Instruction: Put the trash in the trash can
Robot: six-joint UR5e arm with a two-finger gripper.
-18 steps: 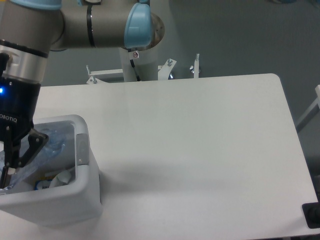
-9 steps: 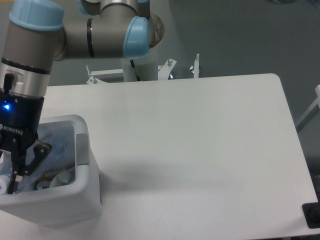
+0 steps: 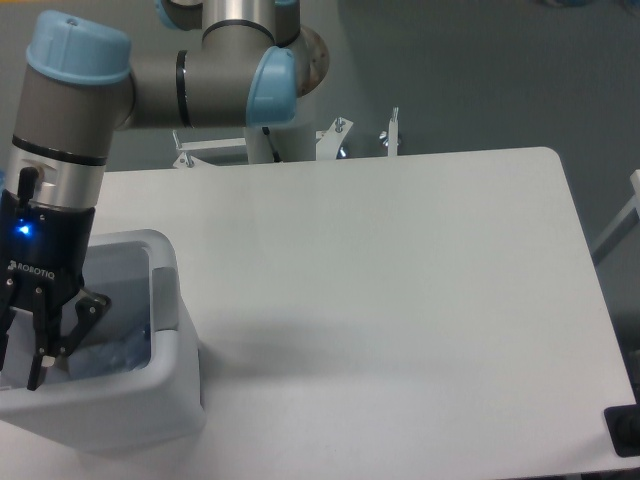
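Trash [image 3: 110, 352]: bluish clear plastic, crumpled-looking, low inside the trash can, against its near wall; edges blurred, bottle and pouch not separable; no pale cap or white pouch plainly made out

Change from a second ago: more of the pile then on show, with white and blue scraps among the bluish plastic; now only a bluish mass at the bottom, partly hidden by the gripper fingers; gripper shifted a little right and down within the can mouth, arm column more upright

Reading for the task: something blue at the left edge behind the can, perhaps trash still on the table, so completion not certain; withdrawal of the arm the probable next step

Trash can [image 3: 160, 400]: white, rectangular, rounded corners, thick rim, at the table's near left corner, cut off by the picture's left edge

Gripper [image 3: 40, 345]: black, over the can's left half, fingers about half open and empty, nothing seen between them, tips at about rim height

Arm [image 3: 70, 130]: grey with pale blue joints, blue light lit on the wrist

Table [image 3: 400, 300]: white, matte, rounded far corner
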